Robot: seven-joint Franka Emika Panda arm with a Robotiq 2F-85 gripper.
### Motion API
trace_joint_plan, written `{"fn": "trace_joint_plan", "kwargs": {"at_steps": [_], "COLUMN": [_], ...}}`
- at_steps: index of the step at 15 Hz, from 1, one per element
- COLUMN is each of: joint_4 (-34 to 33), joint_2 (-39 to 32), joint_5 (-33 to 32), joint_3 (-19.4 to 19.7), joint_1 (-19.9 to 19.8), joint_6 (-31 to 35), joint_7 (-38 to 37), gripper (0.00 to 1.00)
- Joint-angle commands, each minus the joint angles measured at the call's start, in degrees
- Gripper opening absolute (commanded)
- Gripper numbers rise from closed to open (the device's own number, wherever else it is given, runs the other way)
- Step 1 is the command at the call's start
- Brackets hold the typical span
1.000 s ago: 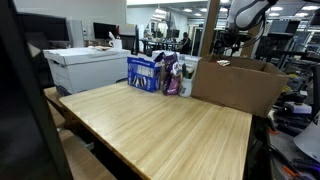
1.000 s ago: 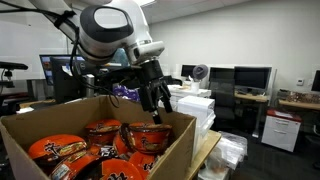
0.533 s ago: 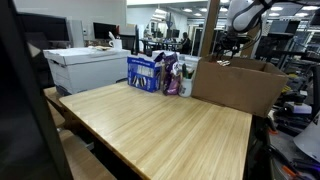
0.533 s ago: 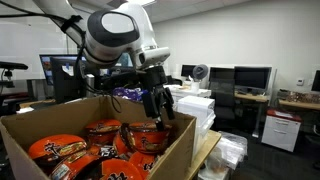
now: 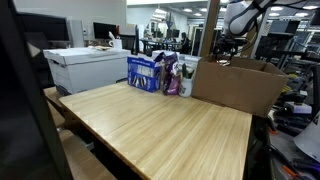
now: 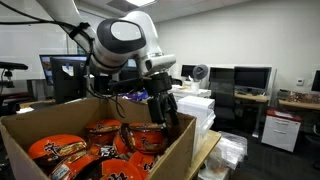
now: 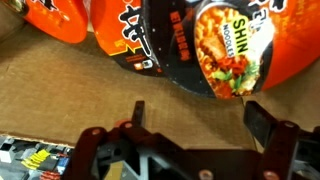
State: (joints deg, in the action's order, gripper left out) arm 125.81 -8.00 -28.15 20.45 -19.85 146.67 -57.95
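Gripper [image 6: 166, 112] has its jaws spread wide with nothing pinched. It hangs just inside the cardboard box [image 6: 25, 150], close to a corner. The Shin noodle bowl [image 7: 215, 45] sits just ahead of the fingertips, roughly centred on the gap, apparently not touching. It's tilted, lid toward the wrist camera, overlapping the other orange bowls [image 7: 60, 20] off to one jaw's side. Likely they lean because they're packed tight. Bare cardboard shows between fingertips and bowl.

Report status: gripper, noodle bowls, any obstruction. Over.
Gripper open, empty, over the cardboard box. Shin noodle bowl ahead between the fingers, untouched. Neighbouring bowls packed close alongside.
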Motion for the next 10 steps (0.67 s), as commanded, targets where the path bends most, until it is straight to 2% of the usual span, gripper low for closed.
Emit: {"fn": "trace_joint_plan", "kwargs": {"at_steps": [1, 6, 10], "joint_4": [-1.7, -2.0, -1.5], "joint_2": [-2.2, -3.6, -3.2], "joint_5": [-1.6, -3.4, 2.0], "joint_3": [1.8, 3.2, 1.9], "joint_1": [2.0, 3.9, 4.0], "joint_6": [-0.5, -0.6, -4.6], "joint_7": [-1.2, -2.2, 2.6], "gripper": [1.0, 1.0, 1.0]}}
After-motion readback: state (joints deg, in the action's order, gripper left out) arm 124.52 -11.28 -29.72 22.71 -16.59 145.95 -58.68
